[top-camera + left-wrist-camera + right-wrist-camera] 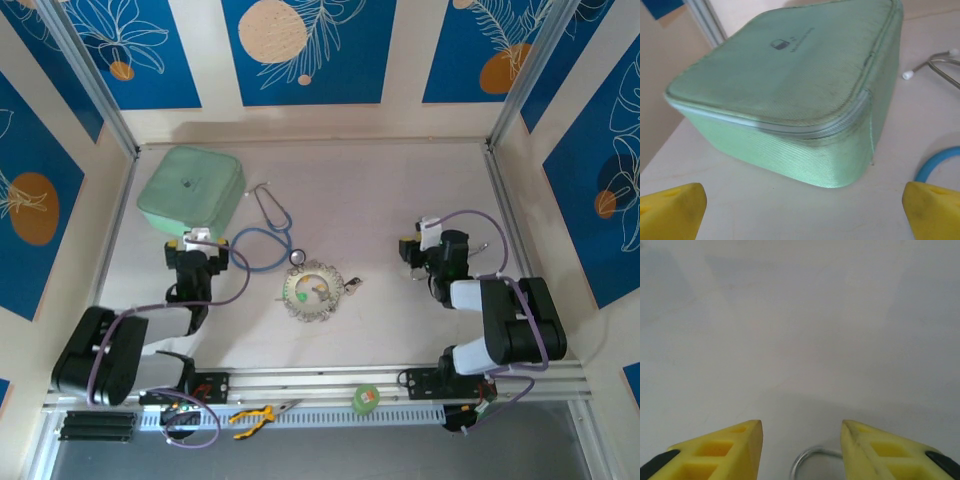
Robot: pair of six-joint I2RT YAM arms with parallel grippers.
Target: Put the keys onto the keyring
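**A:** Top view first. Containers?

**B:** Two: a round, frilly-rimmed dish, and a green case point(190, 190) straight ahead of the left pincer point(192, 240) and near its tips. It's shut, so contents can't be seen.

**A:** Task items?

**B:** The dish point(313, 291) lies flat between the pincers, right of the left one and left of the right pincer point(412, 252). The keys point(300, 296) and coloured pieces lie inside it. There's a small silver piece point(353, 284) just off the dish on the right-pincer side, too small to identify. The stethoscope point(270, 232) starts beside the left pincer, and its chestpiece is just beside the dish.

**A:** Left wrist?

**B:** More detail on the case point(790, 90): the zip point(805, 129) is closed along the visible corner, and there's a small logo point(781, 45) on the lid. Left pincer point(800, 212) is spread to full width, nothing between the fingers point(675, 207). The case is ahead of it, not touching. Stethoscope tube point(940, 162) is to its right.

**A:** Right wrist?

**B:** Right pincer point(801, 432) is roughly half spread. A thin silver loop point(807, 457) sits between the fingers point(725, 447), back from the tips. It's clear of the left finger and runs up to the right one, so it isn't clamped. Can't tell what the loop belongs to.

**A:** Surface, room?

**B:** Pale plain table point(400, 190). Cream walls with blue leaf-print panels point(305, 50). Pliers point(252, 418) and a green tape roll point(366, 398) lie behind both pincers, on the rail by the arm bases.
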